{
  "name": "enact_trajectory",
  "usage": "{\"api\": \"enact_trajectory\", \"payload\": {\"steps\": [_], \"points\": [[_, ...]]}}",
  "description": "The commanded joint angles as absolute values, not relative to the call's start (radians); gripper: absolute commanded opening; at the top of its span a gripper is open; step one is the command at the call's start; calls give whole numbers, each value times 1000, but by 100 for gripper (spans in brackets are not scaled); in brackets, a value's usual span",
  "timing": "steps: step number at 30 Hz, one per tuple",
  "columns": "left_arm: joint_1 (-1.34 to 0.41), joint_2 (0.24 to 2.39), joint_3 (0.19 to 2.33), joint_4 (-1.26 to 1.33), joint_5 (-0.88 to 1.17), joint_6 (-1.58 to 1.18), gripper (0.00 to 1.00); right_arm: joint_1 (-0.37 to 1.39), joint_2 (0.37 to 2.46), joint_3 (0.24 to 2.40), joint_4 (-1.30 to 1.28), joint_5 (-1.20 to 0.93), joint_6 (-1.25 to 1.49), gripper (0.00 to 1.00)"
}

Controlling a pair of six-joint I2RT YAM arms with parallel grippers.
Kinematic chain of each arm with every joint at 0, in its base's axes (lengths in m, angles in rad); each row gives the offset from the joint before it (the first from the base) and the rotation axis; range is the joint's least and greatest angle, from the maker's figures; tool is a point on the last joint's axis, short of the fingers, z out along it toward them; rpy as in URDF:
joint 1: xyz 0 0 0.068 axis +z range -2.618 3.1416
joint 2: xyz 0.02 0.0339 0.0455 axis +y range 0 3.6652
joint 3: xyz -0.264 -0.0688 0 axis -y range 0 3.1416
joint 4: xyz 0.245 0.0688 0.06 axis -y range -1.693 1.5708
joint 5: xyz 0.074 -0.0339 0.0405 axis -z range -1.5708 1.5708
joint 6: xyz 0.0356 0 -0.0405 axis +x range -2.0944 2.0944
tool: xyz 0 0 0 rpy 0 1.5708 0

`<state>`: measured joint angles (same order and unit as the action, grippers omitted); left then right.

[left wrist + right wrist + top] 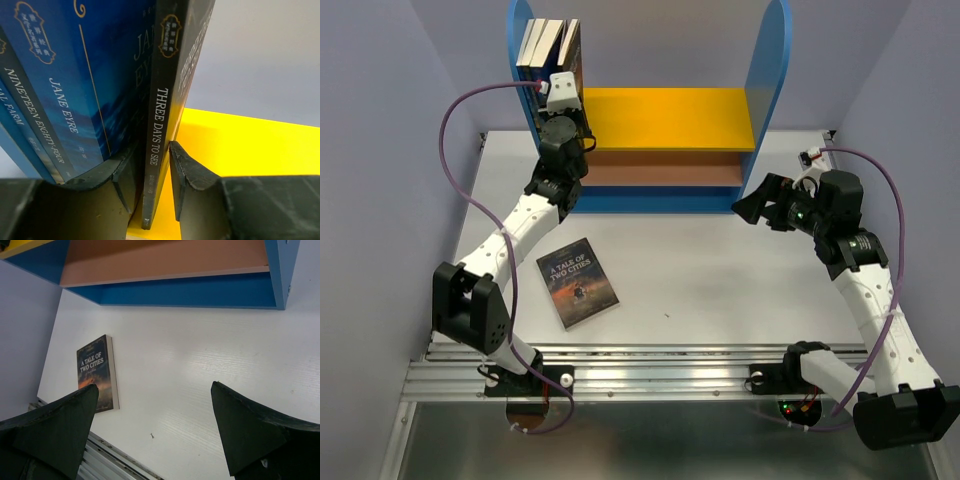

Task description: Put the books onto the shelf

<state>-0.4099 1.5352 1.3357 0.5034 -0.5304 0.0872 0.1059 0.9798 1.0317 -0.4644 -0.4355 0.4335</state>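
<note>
From my station I see the left claw (154,147) up at the left end of the shelf (770,80), over its yellow upper board (670,118); its two fingers (195,180) stand one on each side of the spine of Three Days to See (160,115), very close to both covers; whether they press the book or just flank it I cannot tell. That paperback stands upright on the yellow board, the rightmost of a row; to its left stand Jane Eyre (75,90), then Nineteen Eighty-Four (35,105), then a book at the frame edge (7,112) whose spine shows only "AL FARM"; in the top view the row sits against the left blue panel (520,40), pale page edges up.

One more book, A Tale of Two Cities (578,282), lies flat and cover-up on the white surface (720,270), in front of the shelf and left of its middle, just beside the left arm's forearm, touching neither claw.

The right claw (154,390) hangs above the surface near the shelf's right end, level with the brown lower board (660,170); its jaws are spread wide with nothing between them; it is well apart from the lying book.
</note>
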Motion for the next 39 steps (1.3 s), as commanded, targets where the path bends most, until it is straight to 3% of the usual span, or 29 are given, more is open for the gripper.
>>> {"api": "enact_trajectory", "payload": {"steps": [1,14,18,25,29,37,39], "points": [[-400,1465,1384,541,-638,92,43,106,979,1069,-446,-459,431,100],[-413,1431,1390,505,-744,98,57,106,988,1074,-445,-483,437,100],[-414,1417,1416,476,-785,74,57,106,994,1077,-446,-515,427,100],[-410,1535,1558,453,-769,129,39,106,980,1085,-457,-520,416,100],[-408,1604,1644,358,-712,77,17,106,966,1086,-469,-497,402,100],[-408,1530,1597,351,-775,44,17,106,969,1083,-477,-488,393,100],[-408,1519,1577,359,-790,63,22,106,968,1083,-477,-491,391,100]]}}
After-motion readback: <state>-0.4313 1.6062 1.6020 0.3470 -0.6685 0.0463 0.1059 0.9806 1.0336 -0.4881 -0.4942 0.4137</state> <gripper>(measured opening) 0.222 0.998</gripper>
